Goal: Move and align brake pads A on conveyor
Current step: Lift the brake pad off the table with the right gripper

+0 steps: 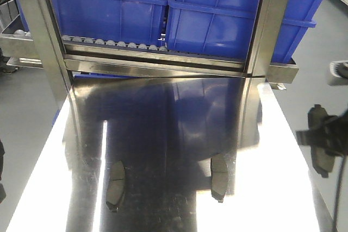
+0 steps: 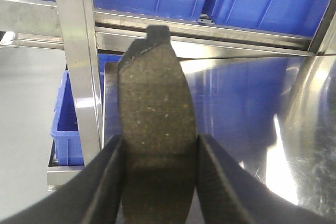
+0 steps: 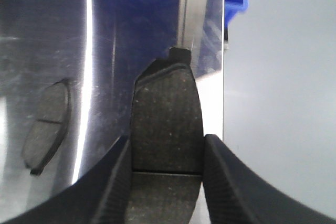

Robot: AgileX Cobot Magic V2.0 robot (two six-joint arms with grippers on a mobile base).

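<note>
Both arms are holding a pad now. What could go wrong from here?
1. The right gripper pinches the right-held pad only by its long edges, at the right edge of the steel table; a slip would probably drop it to the floor.
2. The left gripper grips the left-held pad the same way, so it could twist at set-down.
3. The left loose pad and right loose pad lie on slick steel; a careless lowering may knock them askew.

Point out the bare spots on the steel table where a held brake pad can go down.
Widest: the far half of the steel table, from the rack rail down to the left pad and the right pad. Also the strip between those two. Crowded only right around them.
</note>
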